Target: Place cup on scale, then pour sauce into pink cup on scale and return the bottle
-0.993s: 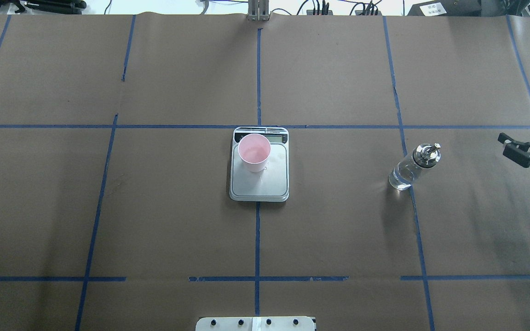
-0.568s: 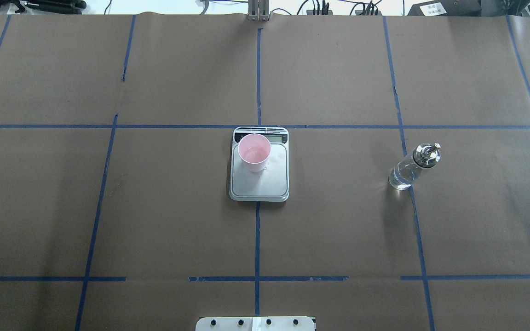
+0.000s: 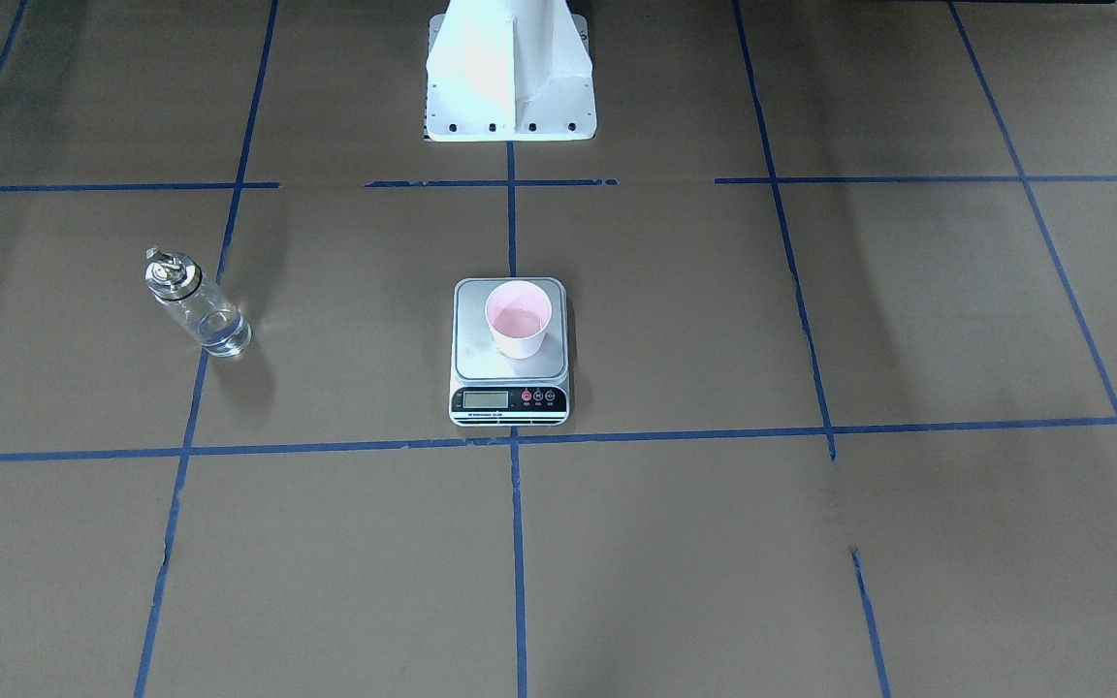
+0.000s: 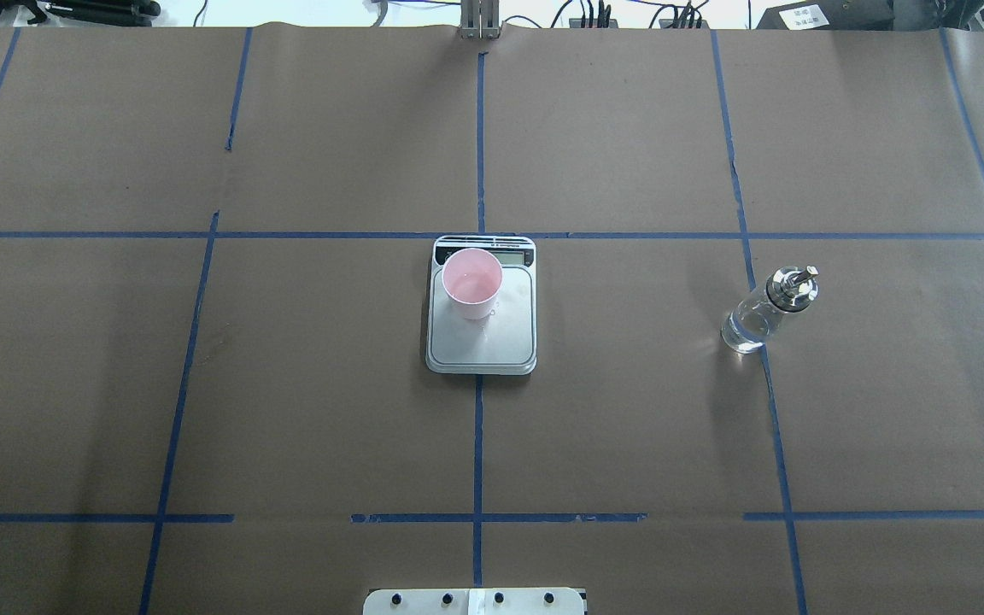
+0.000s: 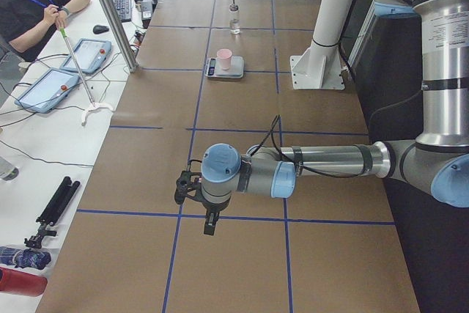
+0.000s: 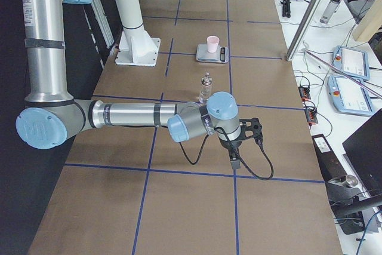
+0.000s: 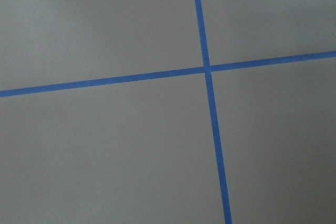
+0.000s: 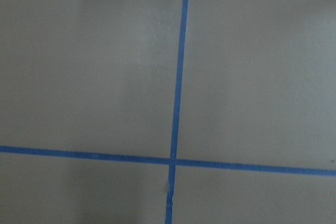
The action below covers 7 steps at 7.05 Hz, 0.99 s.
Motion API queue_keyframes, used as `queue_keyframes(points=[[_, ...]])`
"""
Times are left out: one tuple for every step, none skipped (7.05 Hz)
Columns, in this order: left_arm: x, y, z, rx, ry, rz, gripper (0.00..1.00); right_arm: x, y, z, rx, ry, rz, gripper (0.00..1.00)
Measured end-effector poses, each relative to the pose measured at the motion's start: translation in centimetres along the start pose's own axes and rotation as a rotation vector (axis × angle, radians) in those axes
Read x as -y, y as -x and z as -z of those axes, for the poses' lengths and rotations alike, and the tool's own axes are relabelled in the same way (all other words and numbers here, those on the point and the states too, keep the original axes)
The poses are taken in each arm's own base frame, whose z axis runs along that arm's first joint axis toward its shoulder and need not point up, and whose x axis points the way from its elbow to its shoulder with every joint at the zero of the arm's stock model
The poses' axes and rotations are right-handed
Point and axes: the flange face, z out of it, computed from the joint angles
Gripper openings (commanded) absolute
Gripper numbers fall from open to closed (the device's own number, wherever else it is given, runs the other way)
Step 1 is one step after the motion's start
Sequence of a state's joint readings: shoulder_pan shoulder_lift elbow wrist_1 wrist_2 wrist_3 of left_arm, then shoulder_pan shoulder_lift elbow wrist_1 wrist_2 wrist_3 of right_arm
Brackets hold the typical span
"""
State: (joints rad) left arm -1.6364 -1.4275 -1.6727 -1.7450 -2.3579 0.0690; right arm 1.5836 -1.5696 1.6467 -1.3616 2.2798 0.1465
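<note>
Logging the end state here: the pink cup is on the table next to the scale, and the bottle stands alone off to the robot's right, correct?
Not quite. The cup is not next to the scale; it stands on the scale's weighing plate, near the display end, as the overhead exterior view shows. The bottle does stand alone off to the robot's right.

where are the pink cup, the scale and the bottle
cup (image 4: 472,282), overhead exterior view, pink inside.
scale (image 4: 482,346), overhead exterior view, bare weighing plate.
bottle (image 4: 755,319), overhead exterior view, glass body.
</note>
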Motion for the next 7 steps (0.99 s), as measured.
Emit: queue_keyframes(points=[[0.0, 0.1, -0.1, 0.000, 0.004, 0.003, 1.00, -1.7, -0.6, 0.1, -0.011, 0.100, -0.058, 1.00], [-0.1, 0.1, -0.2, -0.002, 0.008, 0.007, 1.00, -4.6, -1.5, -0.4, -0.016, 0.160, -0.080, 1.00], [0.0, 0.1, -0.2, -0.005, 0.020, 0.020, 1.00, -6.9, -2.4, -1.0, -0.014, 0.182, -0.075, 1.00], [0.4, -0.1, -0.1, -0.008, 0.045, 0.046, 1.00, -8.3, -3.1, -1.7, -0.013, 0.193, -0.074, 1.00], [1.1, -0.3, 0.2, -0.011, 0.068, 0.069, 1.00, -9.2, -3.6, -2.3, -0.013, 0.206, -0.080, 1.00], [1.5, -0.5, 0.4, -0.012, 0.077, 0.078, 1.00, -10.1, -4.0, -2.8, -0.013, 0.218, -0.084, 1.00], [1.8, -0.7, 0.6, -0.012, 0.079, 0.080, 1.00, -10.5, -4.3, -3.0, -0.013, 0.223, -0.085, 1.00]])
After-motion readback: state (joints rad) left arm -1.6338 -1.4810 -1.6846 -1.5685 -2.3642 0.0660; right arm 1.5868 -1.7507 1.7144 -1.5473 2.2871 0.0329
